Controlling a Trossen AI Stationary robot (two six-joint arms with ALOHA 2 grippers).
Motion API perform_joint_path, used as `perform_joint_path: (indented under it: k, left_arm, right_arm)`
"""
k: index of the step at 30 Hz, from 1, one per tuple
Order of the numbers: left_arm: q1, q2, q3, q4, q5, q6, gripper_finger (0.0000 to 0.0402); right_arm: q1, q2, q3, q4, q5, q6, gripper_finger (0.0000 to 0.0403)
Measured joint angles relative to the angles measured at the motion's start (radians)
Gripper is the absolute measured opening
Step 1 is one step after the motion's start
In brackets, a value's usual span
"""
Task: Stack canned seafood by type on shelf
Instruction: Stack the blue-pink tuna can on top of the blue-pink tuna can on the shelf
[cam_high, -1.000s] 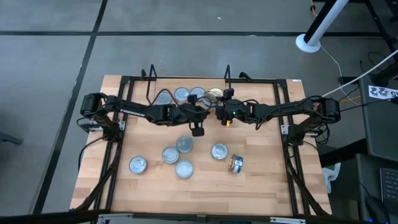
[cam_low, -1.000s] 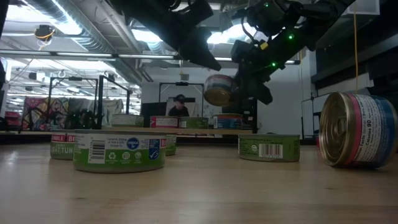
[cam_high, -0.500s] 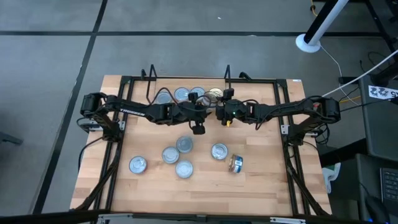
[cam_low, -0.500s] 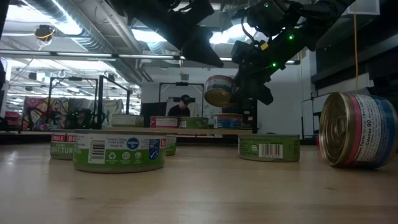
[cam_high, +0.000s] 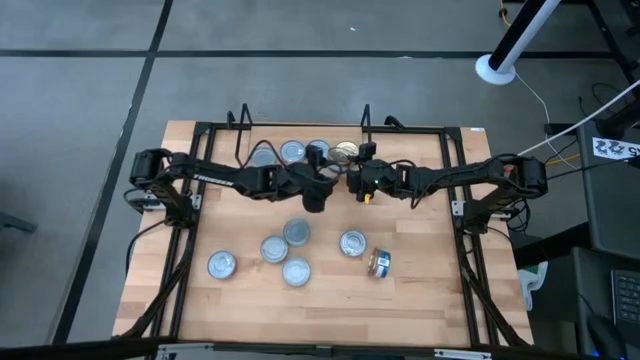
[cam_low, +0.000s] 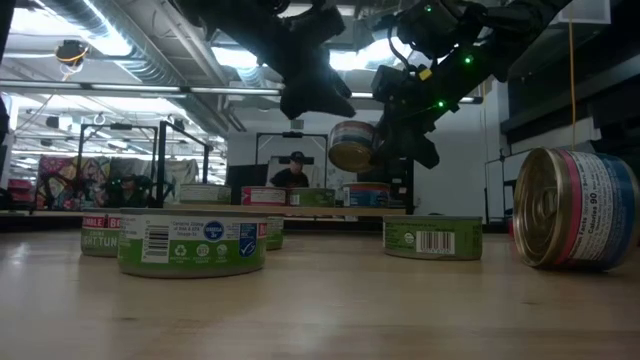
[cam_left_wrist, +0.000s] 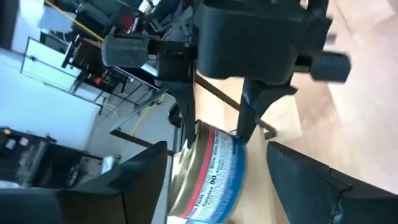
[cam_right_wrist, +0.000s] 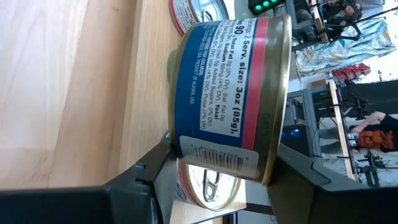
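Tabletop (cam_high: 420, 290): tin (cam_right_wrist: 230, 93) clamped between right claw (cam_high: 352, 181) fingers, seemingly above shelf (cam_high: 300, 150).

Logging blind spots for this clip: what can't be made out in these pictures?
- High view: the held can is hidden under the right tool; the low and wrist views show the can.
- High view: cans on the shelf are partly covered by the arms, so no count.
- Low view: shelf cans' labels too small to read.

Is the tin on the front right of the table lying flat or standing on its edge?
On its edge. The blue-and-red-labelled round tin shows its lid sideways, unlike the flat green-labelled tin.
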Motion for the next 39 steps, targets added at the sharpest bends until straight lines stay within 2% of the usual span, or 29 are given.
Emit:
perform_joint_path:
  k: [9, 18, 39]
  left_arm:
    - [0.034, 0.015, 0.0, -0.029, 0.001, 0.13, 0.0278]
    - [0.055, 0.015, 0.0, -0.086, 0.061, 0.134, 0.0278]
    - [0.102, 0.015, 0.0, -0.097, 0.066, 0.135, 0.0279]
  right_arm:
    - [0.0, 0.0, 0.0, 0.001, -0.007, 0.0, 0.0191]
    - [0.0, 0.0, 0.0, 0.001, -0.024, 0.0, 0.0191]
    - [0.001, 0.0, 0.0, 0.031, -0.068, 0.0, 0.0191]
